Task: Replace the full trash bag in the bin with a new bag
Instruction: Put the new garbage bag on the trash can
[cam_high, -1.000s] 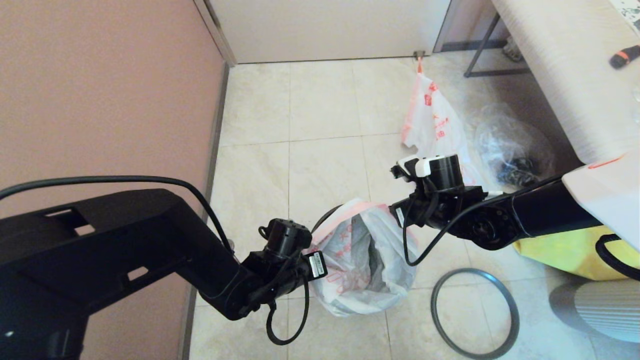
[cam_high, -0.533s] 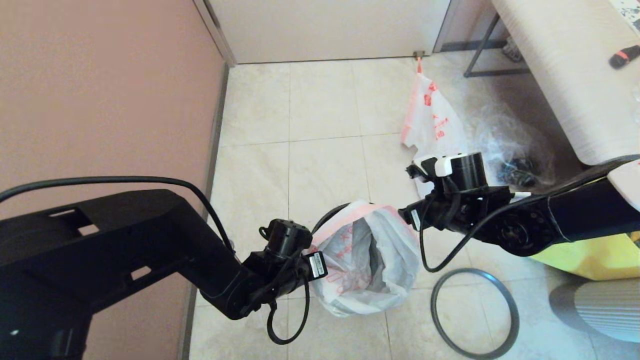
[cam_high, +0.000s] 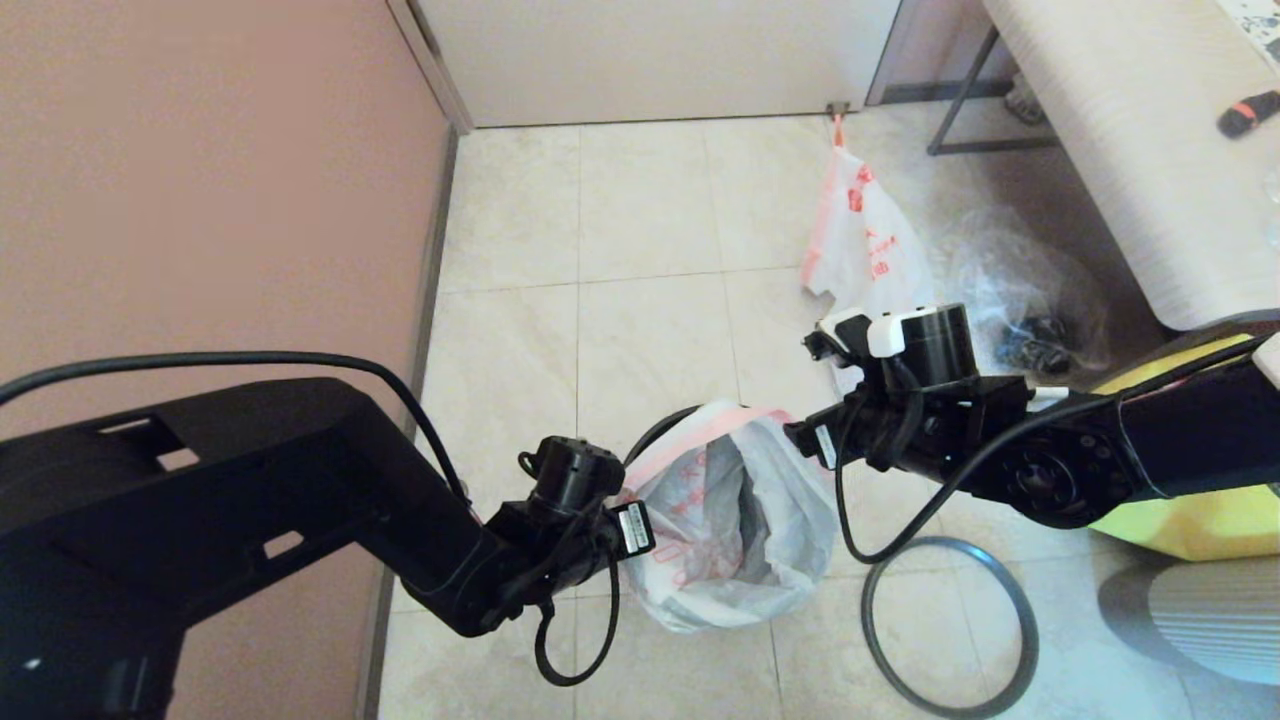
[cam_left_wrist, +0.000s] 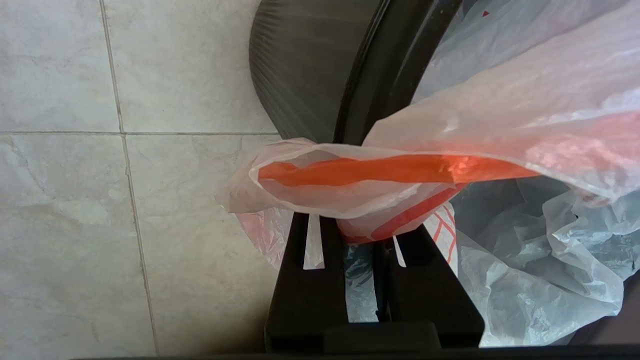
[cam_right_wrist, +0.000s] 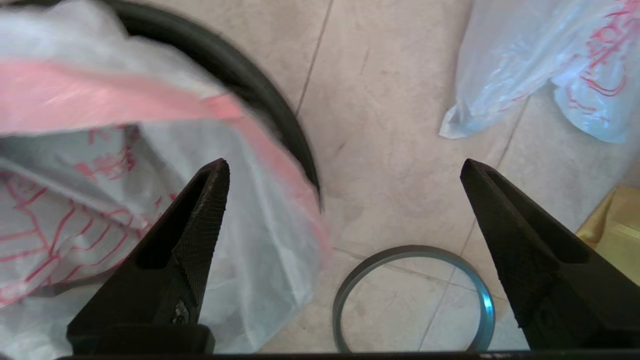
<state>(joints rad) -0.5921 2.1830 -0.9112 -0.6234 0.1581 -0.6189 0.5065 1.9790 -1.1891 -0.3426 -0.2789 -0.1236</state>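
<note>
The new bag (cam_high: 735, 505), white with red line print and an orange hem, hangs open in the black bin (cam_high: 655, 428). My left gripper (cam_left_wrist: 360, 225) is shut on the hem over the bin's left rim (cam_left_wrist: 370, 75). Over the bag's right edge my right gripper (cam_right_wrist: 344, 165) stands open, one finger above the new bag (cam_right_wrist: 100, 175), nothing between them. The bin's dark-grey hoop (cam_high: 950, 625) lies on the floor to the right. The full trash bag (cam_high: 860, 230) sits farther back.
A clear plastic bag (cam_high: 1030, 290) lies right of the full bag. A yellow tote (cam_high: 1180, 500) sits under my right arm, with a white table (cam_high: 1130, 150) behind it. A pink wall (cam_high: 200, 180) bounds the left; bare tiles lie beyond the bin.
My right arm has shifted to the right and slightly nearer, its gripper staying by the bag's right edge. The left arm has held still with the hem.
</note>
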